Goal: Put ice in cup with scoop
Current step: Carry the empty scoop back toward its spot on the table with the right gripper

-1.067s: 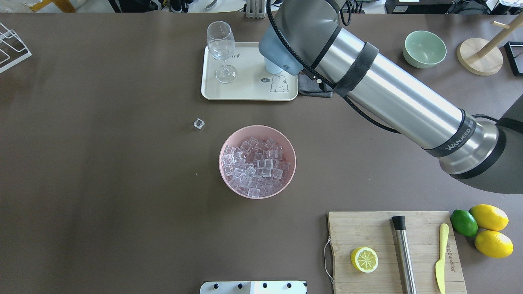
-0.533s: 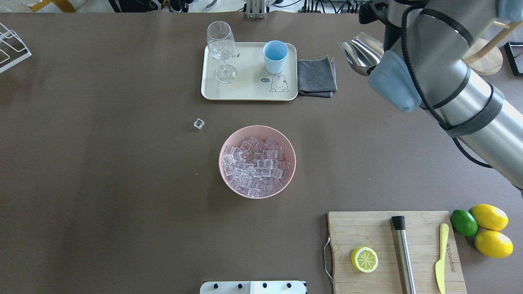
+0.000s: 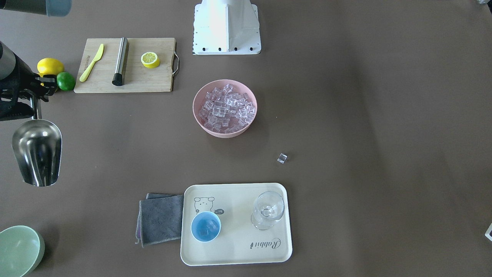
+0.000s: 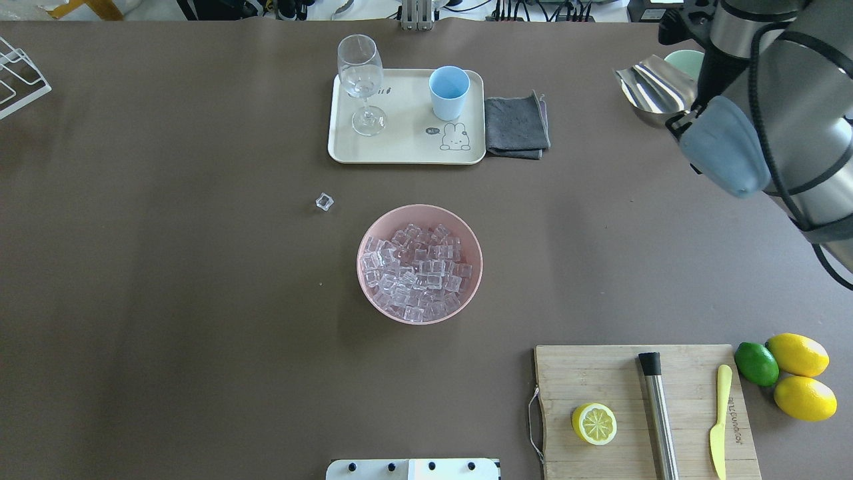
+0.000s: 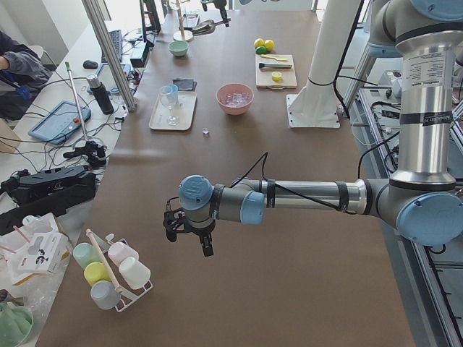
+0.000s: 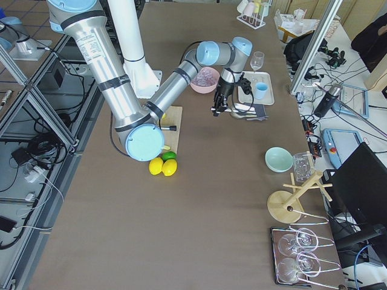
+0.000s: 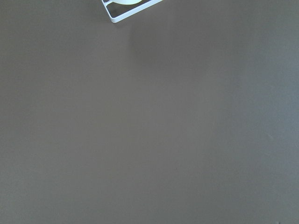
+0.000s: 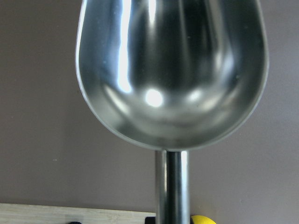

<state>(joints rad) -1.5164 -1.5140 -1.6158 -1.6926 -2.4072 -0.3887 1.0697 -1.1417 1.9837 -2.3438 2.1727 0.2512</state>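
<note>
Ice (image 4: 420,267) fills the pink bowl (image 4: 426,212) at mid-table, a few cubes lie inside the light-blue cup (image 3: 195,230), and one stray cube (image 4: 324,201) sits on the table (image 4: 166,300) near the bowl. The cup stands upright on the cream tray (image 4: 400,143), near a stemmed glass (image 4: 360,73). The right gripper (image 3: 34,98), jaws closed on the thin handle, holds the scoop (image 3: 37,152) empty in the air over the table's right side, well apart from the cup. The left gripper (image 5: 189,233) hangs over bare table far to the left; its jaws are open.
</note>
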